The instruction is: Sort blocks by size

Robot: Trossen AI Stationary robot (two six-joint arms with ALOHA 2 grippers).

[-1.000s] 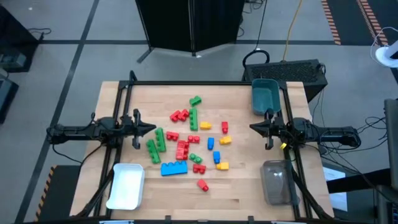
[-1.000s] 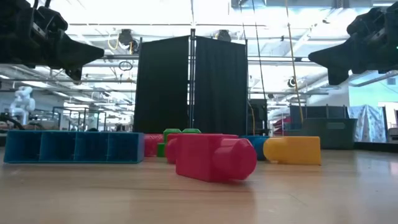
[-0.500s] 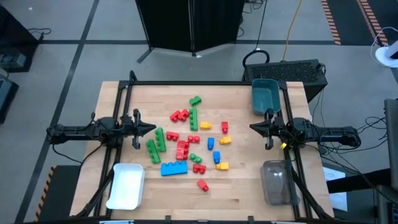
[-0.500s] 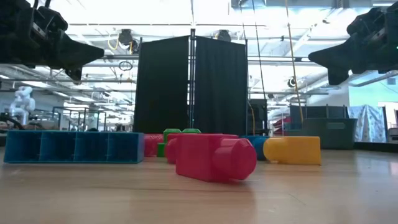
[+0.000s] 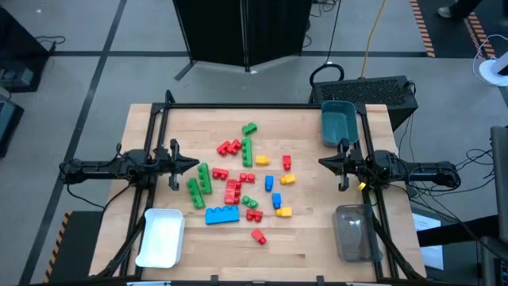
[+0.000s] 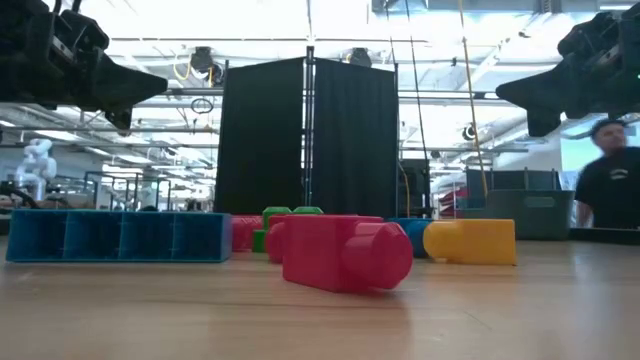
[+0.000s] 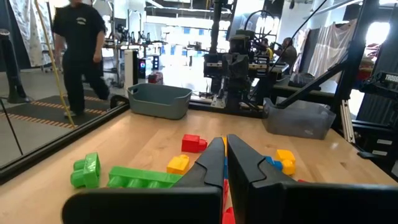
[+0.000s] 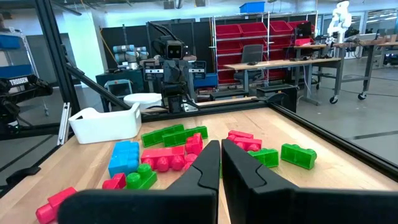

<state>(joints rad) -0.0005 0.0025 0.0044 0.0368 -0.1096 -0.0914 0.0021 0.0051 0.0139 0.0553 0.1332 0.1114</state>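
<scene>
Left arm: the left gripper (image 5: 190, 165) hangs above the table's left edge, fingers (image 7: 210, 163) pressed to a narrow slit, holding nothing.
Right arm: the right gripper (image 5: 324, 164) mirrors it at the right edge, fingers (image 8: 208, 163) nearly closed and empty too.
Blocks: the small studded plastic toy bricks (image 5: 242, 179) in red, green, blue and yellow lie scattered mid-table, between the two grippers and apart from both.
Nearest piece: the two long green studded bars (image 5: 199, 183) sit just beside the left gripper, long axes running roughly across its reach; that arm looks better placed.
Bins: white plastic bin (image 5: 161, 237) front-left, teal plastic bin (image 5: 338, 121) back-right, clear plastic bin (image 5: 350, 233) front-right.
Progress: nothing looks sorted yet.
Background: a person (image 6: 609, 185) passes behind the table.
</scene>
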